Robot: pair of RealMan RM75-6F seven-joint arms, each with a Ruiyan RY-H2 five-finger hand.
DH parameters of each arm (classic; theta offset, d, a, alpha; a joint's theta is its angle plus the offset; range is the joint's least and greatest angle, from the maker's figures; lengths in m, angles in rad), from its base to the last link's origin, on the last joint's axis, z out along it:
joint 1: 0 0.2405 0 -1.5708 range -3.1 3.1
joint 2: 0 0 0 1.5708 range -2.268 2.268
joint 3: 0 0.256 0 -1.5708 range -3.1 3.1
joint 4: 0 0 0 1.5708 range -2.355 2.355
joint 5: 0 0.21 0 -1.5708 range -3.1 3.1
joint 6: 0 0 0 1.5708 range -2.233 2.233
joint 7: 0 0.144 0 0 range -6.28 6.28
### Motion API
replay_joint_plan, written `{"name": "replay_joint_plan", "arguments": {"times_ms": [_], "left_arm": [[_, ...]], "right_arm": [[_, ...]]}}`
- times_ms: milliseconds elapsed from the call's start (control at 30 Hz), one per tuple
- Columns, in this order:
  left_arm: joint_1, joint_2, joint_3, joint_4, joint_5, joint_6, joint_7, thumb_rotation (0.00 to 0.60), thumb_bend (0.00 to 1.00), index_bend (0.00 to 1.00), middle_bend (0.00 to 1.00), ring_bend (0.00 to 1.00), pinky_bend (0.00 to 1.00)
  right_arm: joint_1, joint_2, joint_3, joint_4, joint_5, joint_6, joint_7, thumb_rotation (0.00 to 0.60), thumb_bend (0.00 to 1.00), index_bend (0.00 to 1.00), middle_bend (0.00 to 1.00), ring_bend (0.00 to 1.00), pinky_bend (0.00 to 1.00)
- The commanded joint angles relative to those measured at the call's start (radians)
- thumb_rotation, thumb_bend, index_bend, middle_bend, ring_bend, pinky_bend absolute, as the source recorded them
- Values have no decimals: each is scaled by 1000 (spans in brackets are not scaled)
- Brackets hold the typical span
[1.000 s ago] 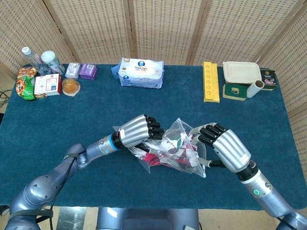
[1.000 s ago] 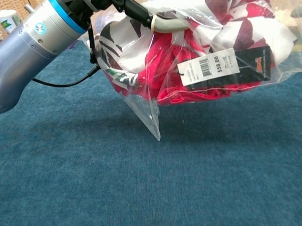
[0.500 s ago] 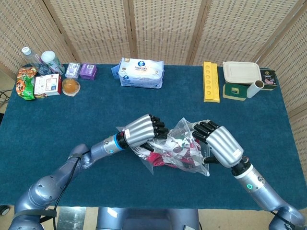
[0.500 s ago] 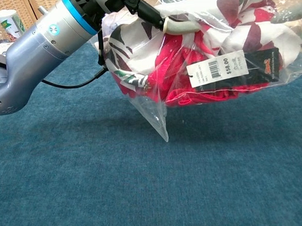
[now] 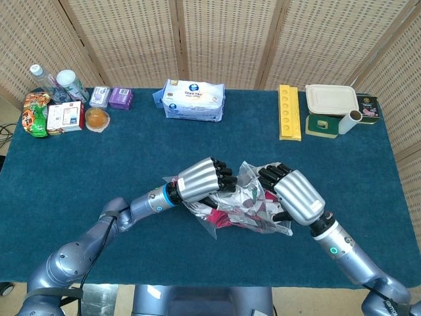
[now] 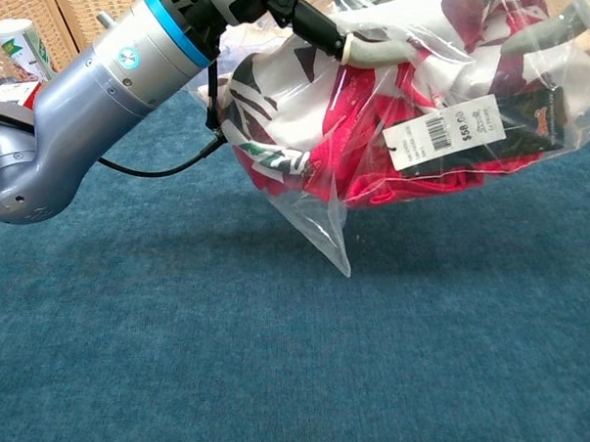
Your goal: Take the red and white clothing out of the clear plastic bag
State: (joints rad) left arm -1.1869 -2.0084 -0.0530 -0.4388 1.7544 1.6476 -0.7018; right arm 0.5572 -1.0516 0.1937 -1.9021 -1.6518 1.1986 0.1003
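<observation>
A clear plastic bag (image 5: pixel 245 205) hangs above the blue table (image 5: pixel 92 164), stuffed with red and white clothing (image 6: pixel 369 130). A white price tag (image 6: pixel 444 136) shows through the bag's front. My left hand (image 5: pixel 200 181) grips the bag's left upper part, its dark fingers (image 6: pixel 311 23) curled onto the plastic. On the other end my right hand (image 5: pixel 293 194) holds the bag, only a grey finger (image 6: pixel 551 32) showing in the chest view. A loose corner of the bag (image 6: pixel 337 250) points down, and the bag's shadow lies on the cloth below.
At the table's far edge lie a pack of wipes (image 5: pixel 193 100), a yellow tray (image 5: pixel 289 112), a white lidded box (image 5: pixel 331 99) and a paper roll (image 5: pixel 349 121). Bottles and snack packs (image 5: pixel 52 105) crowd the far left corner.
The two hands have drawn closer together, the left moving right and the right moving left. The bag has bunched up between them and shifted right in the chest view.
</observation>
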Motion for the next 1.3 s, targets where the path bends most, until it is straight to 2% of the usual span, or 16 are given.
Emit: {"name": "replay_joint_plan", "arguments": {"times_ms": [33,467,1300], "left_arm": [[-6,-9,-1,0,-1,3,-2,600,211,830,745,745,838],[-10,-26,-5,8,-13,15,-4,600,212,830,745,745,838],[-15,-67,-12,49,-46,-33,-19,600,212,830,745,745,838]], "right_arm": [[7,-9,13,-2,23,1,-16,600,134,390,283,292,270],[12,-78,29,11,78,31,-81,600,145,537,345,363,343],[36,-103,37,-16,144,-3,-97,600,401,519,353,393,371]]}}
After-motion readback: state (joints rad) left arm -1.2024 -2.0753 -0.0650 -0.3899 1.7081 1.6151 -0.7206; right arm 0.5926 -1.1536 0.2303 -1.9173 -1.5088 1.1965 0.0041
